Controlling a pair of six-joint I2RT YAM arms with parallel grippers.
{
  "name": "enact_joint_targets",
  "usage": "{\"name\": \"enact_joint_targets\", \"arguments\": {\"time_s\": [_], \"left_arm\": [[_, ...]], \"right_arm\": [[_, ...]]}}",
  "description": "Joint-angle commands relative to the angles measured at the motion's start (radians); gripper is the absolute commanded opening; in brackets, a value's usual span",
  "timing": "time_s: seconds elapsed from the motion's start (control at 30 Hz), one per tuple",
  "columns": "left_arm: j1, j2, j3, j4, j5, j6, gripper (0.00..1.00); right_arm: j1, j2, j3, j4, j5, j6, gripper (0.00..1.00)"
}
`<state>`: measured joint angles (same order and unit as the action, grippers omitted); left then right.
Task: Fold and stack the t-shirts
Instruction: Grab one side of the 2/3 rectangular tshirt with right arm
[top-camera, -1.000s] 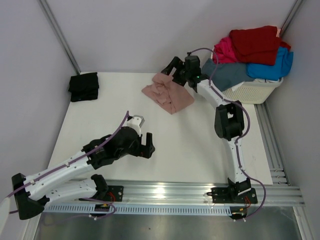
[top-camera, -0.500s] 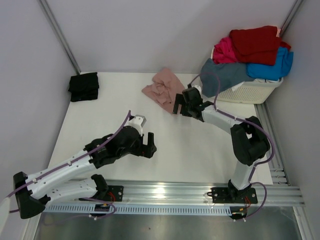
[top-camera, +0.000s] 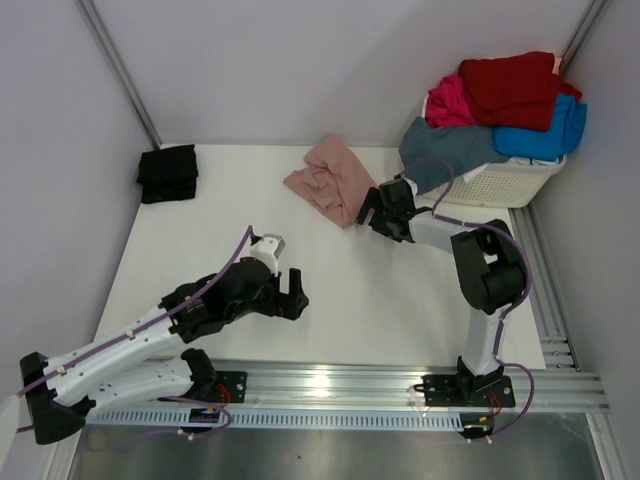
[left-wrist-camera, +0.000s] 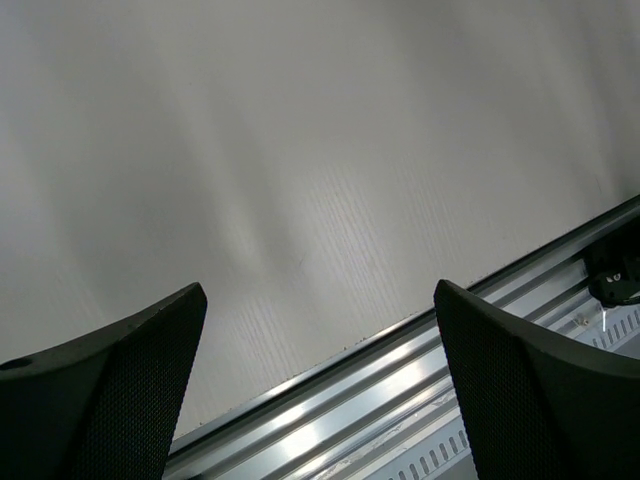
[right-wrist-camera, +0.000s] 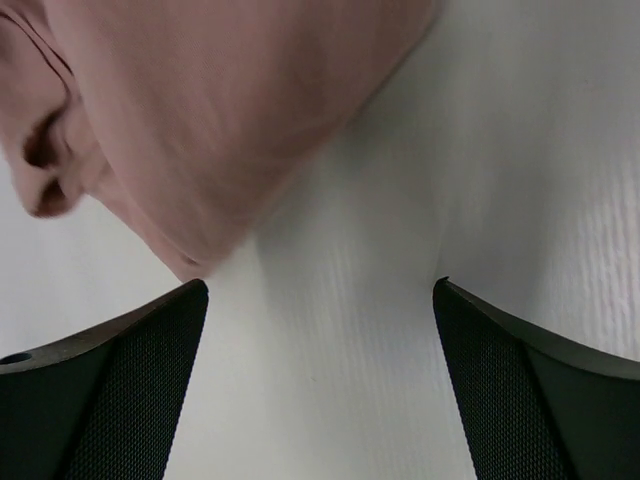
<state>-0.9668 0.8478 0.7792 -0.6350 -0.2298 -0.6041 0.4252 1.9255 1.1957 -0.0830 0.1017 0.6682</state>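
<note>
We are bringing our right pincer (top-camera: 370, 212) down beside the dusty-pink tee (top-camera: 330, 182), which is lying crumpled far-centre on the counter (top-camera: 200, 240). The pincer is now gaping empty beside the tee's near corner. Our left pincer (top-camera: 293, 292) is hovering wide and empty, so we judge a fresh grasp is coming.

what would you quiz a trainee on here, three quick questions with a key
1. True or false: the right claw is shut on the pink tee.
2. What colour is the tee on top of the pile in the basket?
3. Where is the black tee? A in the basket; B at the far left corner of the table; C under the pink tee.
Key: 1 false, it is open with the tee just ahead of it; 2 the red tee; 3 B.
</note>
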Motion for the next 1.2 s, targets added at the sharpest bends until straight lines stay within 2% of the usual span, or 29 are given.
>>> {"name": "enact_joint_targets", "arguments": {"time_s": [0.0,0.07,0.17,0.37,0.43,0.53,0.57,0.63,0.67,0.77,0.9,1.03,1.17], "left_arm": [[0.005,-0.053,-0.018,-0.022,-0.016,-0.036,1.00],[0.007,-0.068,-0.032,-0.032,-0.019,-0.042,0.99],[0.005,-0.092,-0.043,-0.043,-0.026,-0.049,0.99],[0.007,-0.092,-0.041,-0.049,-0.029,-0.037,0.99],[0.007,-0.089,-0.038,-0.051,-0.029,-0.031,0.99],[0.007,-0.084,-0.035,-0.049,-0.028,-0.023,0.99],[0.007,-0.087,-0.035,-0.049,-0.028,-0.019,0.99],[0.005,-0.088,-0.034,-0.054,-0.029,-0.019,0.99],[0.007,-0.090,-0.035,-0.052,-0.032,-0.019,0.99],[0.007,-0.099,-0.044,-0.055,-0.045,-0.019,0.99],[0.007,-0.099,-0.028,-0.064,-0.098,-0.020,0.99],[0.019,-0.070,0.029,-0.094,-0.183,-0.005,0.99],[0.040,-0.029,0.115,-0.095,-0.229,0.050,0.99]], "right_arm": [[-0.034,0.059,0.010,0.130,-0.114,0.141,0.98],[-0.048,0.073,-0.002,0.178,-0.196,0.195,0.98],[-0.055,0.095,-0.016,0.259,-0.229,0.266,0.98],[-0.022,0.176,0.082,0.233,-0.217,0.317,0.96],[0.004,0.222,0.123,0.218,-0.208,0.324,0.91],[0.029,0.273,0.229,0.175,-0.212,0.324,0.68],[0.040,0.286,0.254,0.177,-0.214,0.323,0.43],[0.049,0.283,0.258,0.184,-0.209,0.312,0.18],[0.055,0.271,0.258,0.180,-0.208,0.301,0.00],[0.066,0.239,0.252,0.135,-0.209,0.245,0.00],[0.118,0.106,0.188,0.077,-0.250,0.136,0.00],[0.188,-0.069,0.035,-0.069,-0.189,-0.022,0.00],[0.224,-0.253,-0.132,-0.217,-0.148,-0.079,0.00]]}}
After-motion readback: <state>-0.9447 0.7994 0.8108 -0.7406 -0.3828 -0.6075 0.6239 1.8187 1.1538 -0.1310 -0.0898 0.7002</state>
